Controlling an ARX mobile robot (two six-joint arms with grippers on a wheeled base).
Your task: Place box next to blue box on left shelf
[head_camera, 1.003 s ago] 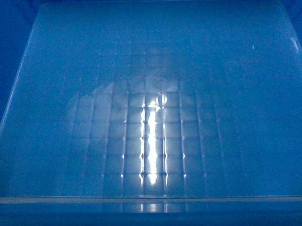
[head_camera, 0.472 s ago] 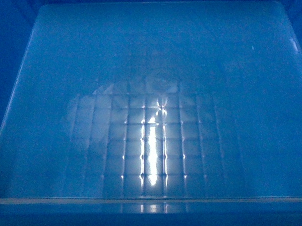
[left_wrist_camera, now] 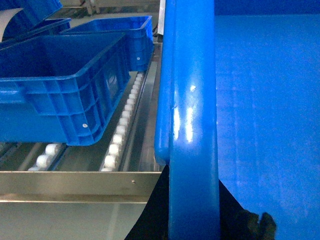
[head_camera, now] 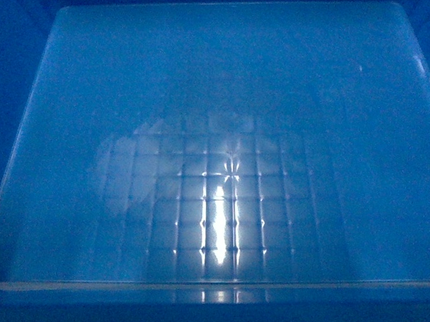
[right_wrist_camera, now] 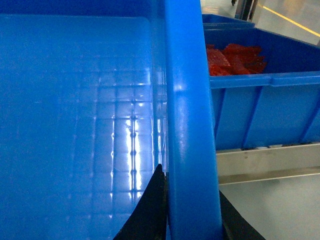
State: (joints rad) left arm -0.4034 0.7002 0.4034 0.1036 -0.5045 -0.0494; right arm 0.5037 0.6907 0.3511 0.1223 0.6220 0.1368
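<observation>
**Both arms holding the box by its side rims at the roller shelf**

We are holding the box (head_camera: 213,97) up close under the head camera, so its pale blue floor with the square-grid pattern is filling almost the whole head view.

Our left end effector (left_wrist_camera: 192,220) is gripping the left rim of the box, its dark fingers (left_wrist_camera: 150,210) showing on either side of the thick rolled edge at the bottom of the left wrist view. Our right end effector (right_wrist_camera: 192,215) is gripping the right rim in the same way, with black fingers (right_wrist_camera: 147,210) pressing on both sides of the edge.

To the left of the box, a blue crate (left_wrist_camera: 65,90) is sitting on the roller shelf (left_wrist_camera: 120,140), with another blue crate (left_wrist_camera: 125,35) behind it. To the right, a blue bin (right_wrist_camera: 265,100) is holding something red (right_wrist_camera: 235,57), above a metal rail (right_wrist_camera: 270,162).
</observation>
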